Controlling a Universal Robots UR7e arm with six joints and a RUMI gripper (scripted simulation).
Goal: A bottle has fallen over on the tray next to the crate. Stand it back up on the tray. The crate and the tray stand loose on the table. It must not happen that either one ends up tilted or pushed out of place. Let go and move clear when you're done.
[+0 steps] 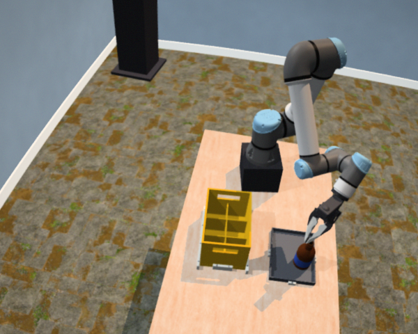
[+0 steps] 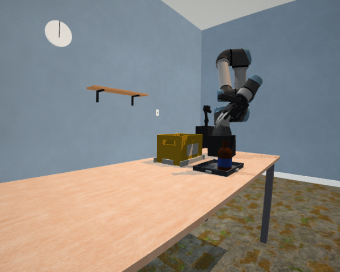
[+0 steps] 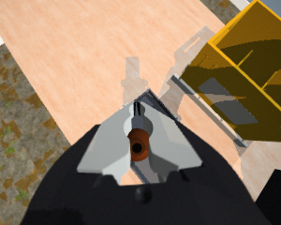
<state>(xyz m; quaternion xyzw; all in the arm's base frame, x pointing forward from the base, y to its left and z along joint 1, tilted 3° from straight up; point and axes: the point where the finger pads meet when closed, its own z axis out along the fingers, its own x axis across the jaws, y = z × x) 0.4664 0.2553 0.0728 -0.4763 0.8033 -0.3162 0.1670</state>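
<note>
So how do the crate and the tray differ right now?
The crate is yellow, tall-walled and split into compartments that look bare; the tray is dark grey, shallow and undivided. The tray carries the upright brown bottle; the crate carries nothing visible. The shut pincer hangs over the tray, not the crate. Both stand on the table, side by side.
</note>
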